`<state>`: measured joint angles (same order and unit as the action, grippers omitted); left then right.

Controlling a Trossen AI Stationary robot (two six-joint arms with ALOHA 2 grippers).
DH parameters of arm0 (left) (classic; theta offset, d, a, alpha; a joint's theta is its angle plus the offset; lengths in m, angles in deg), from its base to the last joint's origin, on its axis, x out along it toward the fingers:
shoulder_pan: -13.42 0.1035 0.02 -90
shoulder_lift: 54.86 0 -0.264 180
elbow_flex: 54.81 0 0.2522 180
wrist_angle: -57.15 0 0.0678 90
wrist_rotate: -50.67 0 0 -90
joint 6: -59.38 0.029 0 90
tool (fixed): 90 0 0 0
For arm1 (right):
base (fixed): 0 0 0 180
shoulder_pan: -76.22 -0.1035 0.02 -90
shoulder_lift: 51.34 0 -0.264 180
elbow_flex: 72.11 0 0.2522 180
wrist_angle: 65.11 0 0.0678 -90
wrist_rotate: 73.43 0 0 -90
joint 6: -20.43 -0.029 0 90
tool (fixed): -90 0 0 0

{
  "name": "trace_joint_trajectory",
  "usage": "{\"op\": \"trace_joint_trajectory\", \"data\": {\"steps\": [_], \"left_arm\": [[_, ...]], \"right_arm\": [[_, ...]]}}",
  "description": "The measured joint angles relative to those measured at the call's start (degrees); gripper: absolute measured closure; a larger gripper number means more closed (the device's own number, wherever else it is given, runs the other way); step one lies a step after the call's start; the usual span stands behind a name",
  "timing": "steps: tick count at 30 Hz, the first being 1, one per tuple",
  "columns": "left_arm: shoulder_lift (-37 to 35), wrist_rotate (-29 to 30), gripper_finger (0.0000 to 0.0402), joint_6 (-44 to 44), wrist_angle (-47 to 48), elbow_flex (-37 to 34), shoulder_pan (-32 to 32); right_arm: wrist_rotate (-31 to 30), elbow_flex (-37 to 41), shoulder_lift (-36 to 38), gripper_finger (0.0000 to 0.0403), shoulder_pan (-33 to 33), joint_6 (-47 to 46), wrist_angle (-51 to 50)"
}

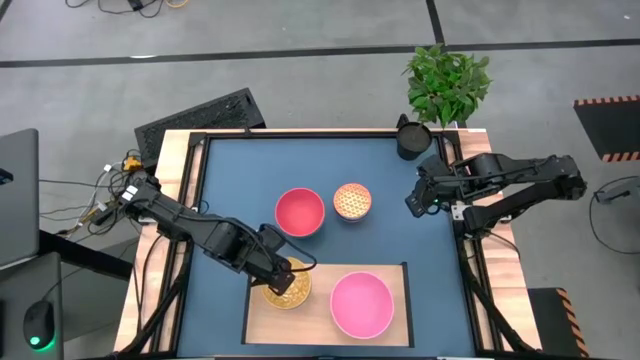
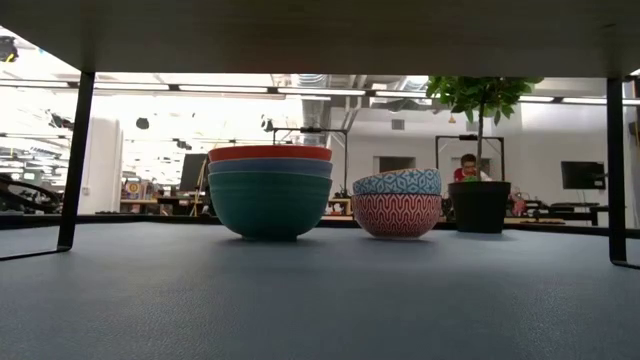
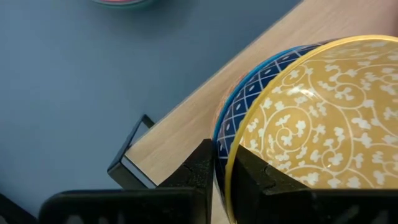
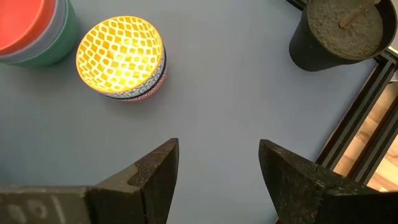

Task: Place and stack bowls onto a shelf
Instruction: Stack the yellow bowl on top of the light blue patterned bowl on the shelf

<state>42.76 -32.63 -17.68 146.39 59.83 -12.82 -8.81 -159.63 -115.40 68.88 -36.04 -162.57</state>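
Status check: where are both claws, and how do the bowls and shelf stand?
Left claw pinching yellow patterned bowl rim on shelf. Right claw open, idle at table's right. Pink bowl already shelved; red stack and lattice stack wait. Nothing blocking.

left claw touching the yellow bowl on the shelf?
Touching. Left wrist view: the left claw pinches the rim of the yellow bowl, a finger on each side, over the shelf.
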Motion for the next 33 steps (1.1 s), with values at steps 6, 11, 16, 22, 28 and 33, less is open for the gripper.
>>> {"op": "trace_joint_trajectory", "data": {"steps": [6,11,16,22,28,33], "left_arm": [[0.00,0.02,0.0378,0.40,-0.09,0.00,0.00],[0.00,0.07,0.0378,1.80,-1.01,0.00,0.00],[0.00,0.07,0.0378,2.30,-1.87,-0.02,0.00],[0.00,-0.61,0.0378,1.60,-1.69,-0.04,0.00],[0.00,-4.56,0.0378,0.87,-1.83,-0.04,0.40],[-0.04,-5.98,0.0367,2.44,-3.76,-0.04,0.66]], "right_arm": [[0.00,0.00,0.00,0.0154,0.00,0.44,0.00],[0.00,0.00,0.01,0.0154,0.00,1.14,0.00],[0.01,0.00,0.00,0.0154,0.00,1.49,0.00],[0.02,0.00,0.01,0.0154,0.01,1.53,0.00],[0.02,0.00,0.00,0.0154,0.00,1.53,0.02],[0.02,0.00,0.01,0.0154,-0.01,1.53,0.02]]}}
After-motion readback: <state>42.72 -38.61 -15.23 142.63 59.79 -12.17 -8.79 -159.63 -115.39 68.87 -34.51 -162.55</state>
